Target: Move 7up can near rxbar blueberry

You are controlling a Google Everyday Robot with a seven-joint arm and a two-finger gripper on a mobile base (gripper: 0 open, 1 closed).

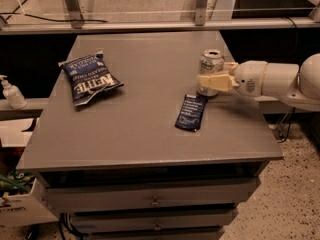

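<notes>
The 7up can (211, 64), silvery-green with a silver top, stands upright on the grey table (150, 124) at the right side. My gripper (213, 74) reaches in from the right and is shut around the can's lower half. One cream finger (212, 81) lies across the can's front; the other is mostly hidden behind it. The rxbar blueberry (191, 112), a flat dark navy wrapper with pale text, lies on the table just in front of the can and slightly left, almost touching it.
A crinkled blue chip bag (89, 79) lies at the table's left rear. My white arm (280, 79) extends past the table's right edge. A metal rail (150, 25) runs behind the table. A soap bottle (11, 93) stands off to the left.
</notes>
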